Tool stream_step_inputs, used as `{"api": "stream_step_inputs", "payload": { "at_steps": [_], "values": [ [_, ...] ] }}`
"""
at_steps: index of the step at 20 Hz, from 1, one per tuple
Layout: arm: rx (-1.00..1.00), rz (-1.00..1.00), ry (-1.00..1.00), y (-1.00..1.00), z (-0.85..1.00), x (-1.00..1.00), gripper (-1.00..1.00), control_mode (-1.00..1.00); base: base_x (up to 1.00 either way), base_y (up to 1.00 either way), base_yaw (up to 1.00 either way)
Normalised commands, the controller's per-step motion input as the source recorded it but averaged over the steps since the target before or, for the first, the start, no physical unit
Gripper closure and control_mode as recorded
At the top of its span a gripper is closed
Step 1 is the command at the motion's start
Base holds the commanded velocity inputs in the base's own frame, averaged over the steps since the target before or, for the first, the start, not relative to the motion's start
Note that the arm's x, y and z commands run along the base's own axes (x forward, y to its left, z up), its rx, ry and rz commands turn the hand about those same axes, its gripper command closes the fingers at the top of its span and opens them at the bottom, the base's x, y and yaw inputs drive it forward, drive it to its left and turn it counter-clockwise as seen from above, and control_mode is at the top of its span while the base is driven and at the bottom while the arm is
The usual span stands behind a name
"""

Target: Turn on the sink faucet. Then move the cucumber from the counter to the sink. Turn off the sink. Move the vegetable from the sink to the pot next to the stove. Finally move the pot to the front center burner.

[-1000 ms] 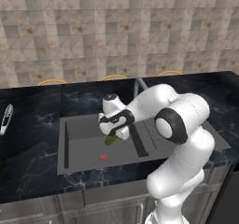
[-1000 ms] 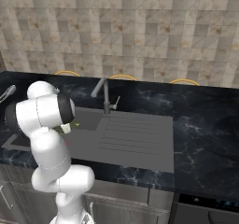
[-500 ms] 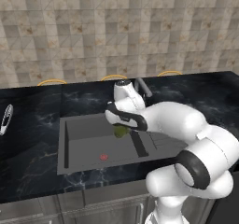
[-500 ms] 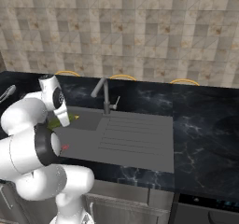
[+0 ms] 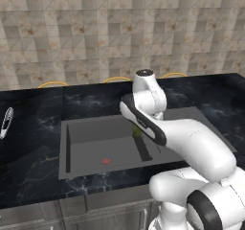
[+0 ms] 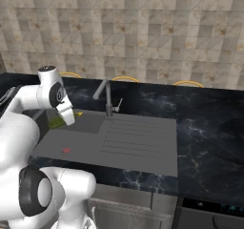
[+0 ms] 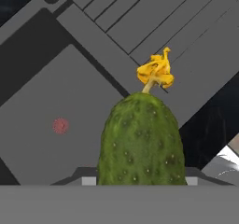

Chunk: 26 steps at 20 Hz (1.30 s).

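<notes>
Cucumber (image 7: 140, 141): claw (image 7: 140, 181) is gripping it half-closed, holding it above sink (image 5: 91, 133) at basin's three o'clock, apparently for carrying potward.

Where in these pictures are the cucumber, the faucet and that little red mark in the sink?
cucumber (image 7: 140, 141): hand view, the middle of its bumpy green body.
faucet (image 6: 108, 100): right base view, its upright stem.
red mark (image 5: 106, 161): left base view, the spot on the basin floor.
</notes>
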Motion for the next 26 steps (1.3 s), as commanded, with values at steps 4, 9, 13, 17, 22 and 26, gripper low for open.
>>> {"api": "stream_step_inputs", "payload": {
  "at_steps": [4,9,13,17,22,26],
  "values": [
    [0.00,0.04,0.01,-0.06,0.14,-0.20,1.00,-1.00,0.00,0.00,0.00],
    [-0.02,0.01,0.00,0.02,0.00,-0.01,1.00,-1.00,0.00,0.00,0.00],
    [0.00,-0.11,-0.05,-0.08,0.01,-0.17,1.00,-1.00,0.00,0.00,0.00],
    [0.00,0.00,0.00,0.00,0.00,0.00,1.00,1.00,-0.32,-0.27,-0.36],
    [0.00,0.00,0.00,0.00,0.00,0.00,1.00,1.00,-0.37,-0.48,-0.41],
    [0.00,0.00,0.00,0.00,0.00,0.00,1.00,1.00,-0.31,-0.50,-0.44]
  ]
}}
